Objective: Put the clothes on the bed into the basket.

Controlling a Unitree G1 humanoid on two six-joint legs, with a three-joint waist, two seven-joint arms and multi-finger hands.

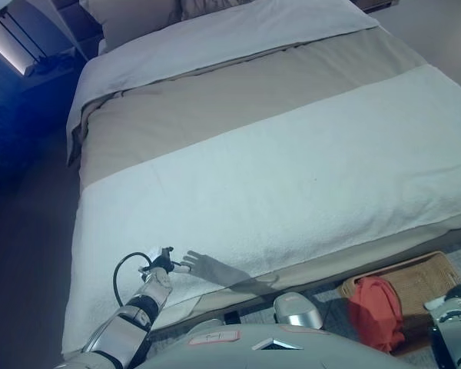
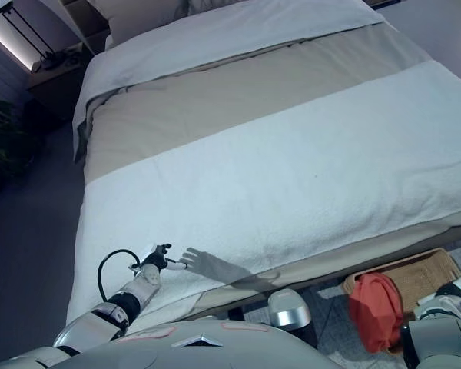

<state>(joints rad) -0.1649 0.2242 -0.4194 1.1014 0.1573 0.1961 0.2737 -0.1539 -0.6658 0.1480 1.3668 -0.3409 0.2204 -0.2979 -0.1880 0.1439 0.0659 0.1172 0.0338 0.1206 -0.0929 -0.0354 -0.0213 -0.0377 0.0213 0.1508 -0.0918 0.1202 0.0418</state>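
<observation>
The bed (image 1: 276, 154) carries no visible clothes: its white cover and beige band lie bare across the whole visible surface. The basket (image 1: 422, 280), a woven tan tray, sits on the floor just beside the near edge of the bed, toward its right end. One red garment (image 1: 375, 311) lies bunched in the left part of the basket, draping over its left rim.

The left hand (image 1: 169, 265) hovers at the near left part of the bed, over the white cover, well apart from the basket. Its fingers are spread and relaxed, with white tips pointing toward the middle of the bed. It holds nothing.

The right hand does not show clearly; only the right arm (image 1: 453, 323) appears at the near right of the basket. Its finger state cannot be told.

Judgement: the transfer appears complete or close to it, since no garment remains on the visible bed surface.

Recommended procedure for the step in hand:
1. Check the far side and the pillow end of the bed for items outside the present view.
2. Confirm that the red garment lies fully inside the basket. Where it overhangs the left rim, push it toward the basket centre.
3. Withdraw the left hand without dragging the cover.
</observation>
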